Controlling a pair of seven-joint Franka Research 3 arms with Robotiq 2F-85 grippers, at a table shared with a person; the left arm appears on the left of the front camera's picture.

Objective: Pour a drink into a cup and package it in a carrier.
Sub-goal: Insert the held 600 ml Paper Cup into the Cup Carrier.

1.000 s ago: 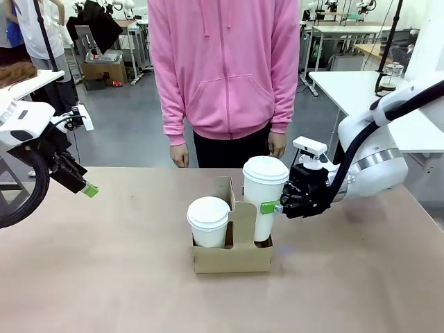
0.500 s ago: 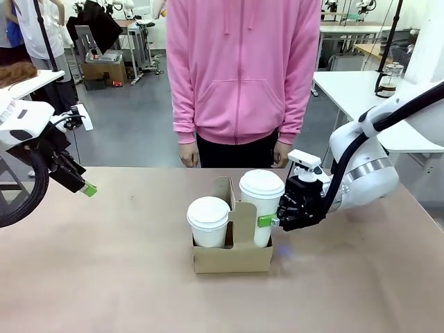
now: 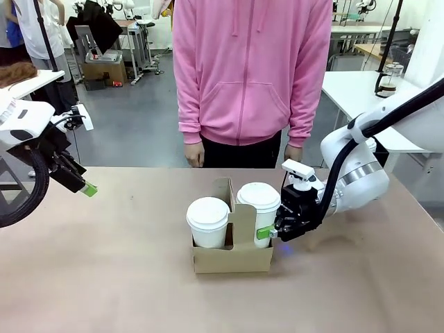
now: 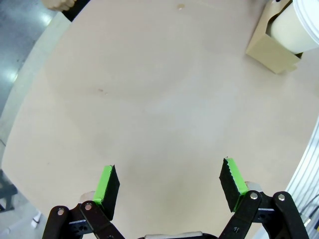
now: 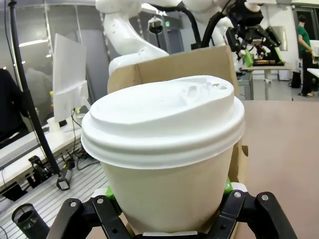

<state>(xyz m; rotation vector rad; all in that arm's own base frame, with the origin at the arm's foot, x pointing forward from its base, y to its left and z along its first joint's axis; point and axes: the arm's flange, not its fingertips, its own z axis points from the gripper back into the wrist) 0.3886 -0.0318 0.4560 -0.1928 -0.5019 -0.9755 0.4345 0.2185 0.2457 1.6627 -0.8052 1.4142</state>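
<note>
The brown cardboard carrier (image 3: 232, 255) stands mid-table with a lidded white cup (image 3: 208, 220) in its left slot. A second lidded white cup (image 3: 259, 205) sits low in the right slot, and my right gripper (image 3: 266, 233) is shut on its side. In the right wrist view this cup (image 5: 164, 149) sits between my right gripper's (image 5: 167, 193) fingers, with the carrier's handle tab (image 5: 174, 69) behind it. My left gripper (image 3: 87, 188) hangs open over the table's left edge; its wrist view shows the left gripper (image 4: 169, 184) wide over bare table. The drink is hidden under the lids.
A person in a pink hoodie stands at the far edge, hands (image 3: 195, 154) hanging at the sides. A white table (image 3: 361, 90) stands at the back right. In the left wrist view the carrier (image 4: 271, 47) sits at the top right corner.
My right gripper has come down and lowered its cup into the carrier's right slot. The person has shifted to the right. The left arm has stayed still.
</note>
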